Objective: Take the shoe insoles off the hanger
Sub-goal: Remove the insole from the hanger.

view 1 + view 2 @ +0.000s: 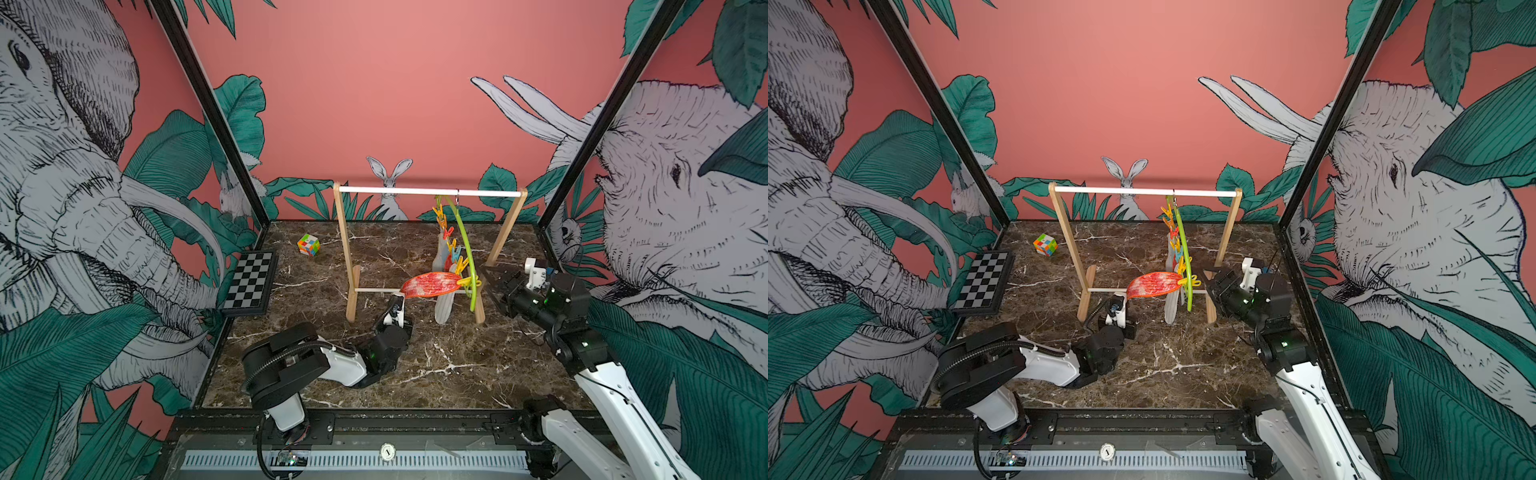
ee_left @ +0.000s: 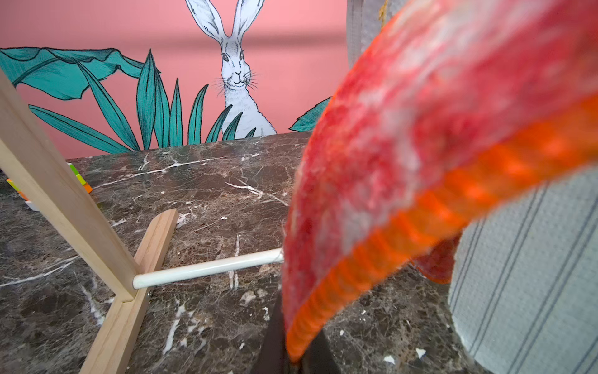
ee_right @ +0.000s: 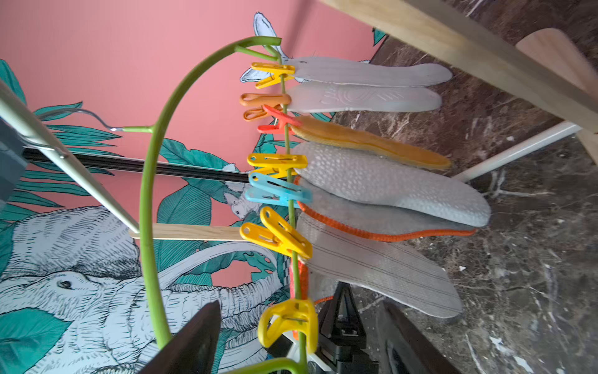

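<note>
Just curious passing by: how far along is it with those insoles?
Done: nothing; no insole on the table. In hand: left gripper clamps the red insole, pulled sideways, held by its yellow clip; right gripper open beside it. Left: all seven, on the hanger.

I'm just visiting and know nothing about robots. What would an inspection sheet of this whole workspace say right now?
Surface: dark marbled tabletop.
Job's things: green hanger hangs from the white rod of the wooden rack; insoles are clipped along it; one red insole sticks out sideways.
Clutter: colour cube and chessboard near the table's left edge.
Hands: left hand shut on the red insole's tip; right hand open, with a yellow clip between its jaws.
Cables: black ribbed hose on the left arm.
Surroundings: pink walls printed with elephants, a rabbit and leaves.
</note>
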Robot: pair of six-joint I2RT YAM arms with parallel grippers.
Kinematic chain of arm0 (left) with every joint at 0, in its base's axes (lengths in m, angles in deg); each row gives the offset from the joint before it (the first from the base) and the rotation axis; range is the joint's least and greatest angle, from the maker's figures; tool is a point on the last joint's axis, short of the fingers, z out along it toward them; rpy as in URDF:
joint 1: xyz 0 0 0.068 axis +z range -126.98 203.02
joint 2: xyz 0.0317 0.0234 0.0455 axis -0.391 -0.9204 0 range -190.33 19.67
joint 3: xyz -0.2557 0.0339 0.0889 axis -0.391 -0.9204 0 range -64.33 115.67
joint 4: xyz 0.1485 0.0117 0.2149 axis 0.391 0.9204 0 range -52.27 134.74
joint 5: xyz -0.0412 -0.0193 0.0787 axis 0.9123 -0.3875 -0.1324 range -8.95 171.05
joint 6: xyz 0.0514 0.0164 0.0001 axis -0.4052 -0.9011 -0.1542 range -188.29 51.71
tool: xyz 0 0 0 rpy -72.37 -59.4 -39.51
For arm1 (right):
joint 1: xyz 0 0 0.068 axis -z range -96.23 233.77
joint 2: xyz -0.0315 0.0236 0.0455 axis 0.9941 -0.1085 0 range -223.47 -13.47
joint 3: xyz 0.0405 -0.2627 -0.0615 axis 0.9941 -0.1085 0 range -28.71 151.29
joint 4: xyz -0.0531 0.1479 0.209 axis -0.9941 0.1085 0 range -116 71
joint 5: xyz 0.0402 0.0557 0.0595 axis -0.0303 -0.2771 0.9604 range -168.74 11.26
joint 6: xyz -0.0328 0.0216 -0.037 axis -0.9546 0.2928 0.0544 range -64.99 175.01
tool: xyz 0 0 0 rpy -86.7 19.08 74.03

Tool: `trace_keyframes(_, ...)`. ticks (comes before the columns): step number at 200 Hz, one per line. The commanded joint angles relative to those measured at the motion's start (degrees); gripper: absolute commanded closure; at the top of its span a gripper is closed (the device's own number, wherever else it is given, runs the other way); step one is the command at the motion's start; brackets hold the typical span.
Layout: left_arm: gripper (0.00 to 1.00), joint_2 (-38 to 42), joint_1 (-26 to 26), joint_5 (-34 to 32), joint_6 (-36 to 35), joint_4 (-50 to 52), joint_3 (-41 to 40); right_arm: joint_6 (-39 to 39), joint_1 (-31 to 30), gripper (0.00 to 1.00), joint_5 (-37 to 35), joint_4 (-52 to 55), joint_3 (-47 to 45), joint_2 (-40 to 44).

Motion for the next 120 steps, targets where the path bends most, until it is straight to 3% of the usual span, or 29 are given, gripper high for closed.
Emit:
trace_keyframes(1,1.0,2.82,0.31,0.13,-1.4,0.53,0.4,2.15,0.04,0.28,2.2,-5.1,0.54,-0.95)
trace_keyframes(120,1.0,4.42,0.48,1.27,-2.59,2.04,1.57,5.21,-1.97,0.44,2.12,-9.99,-2.56,-3.57)
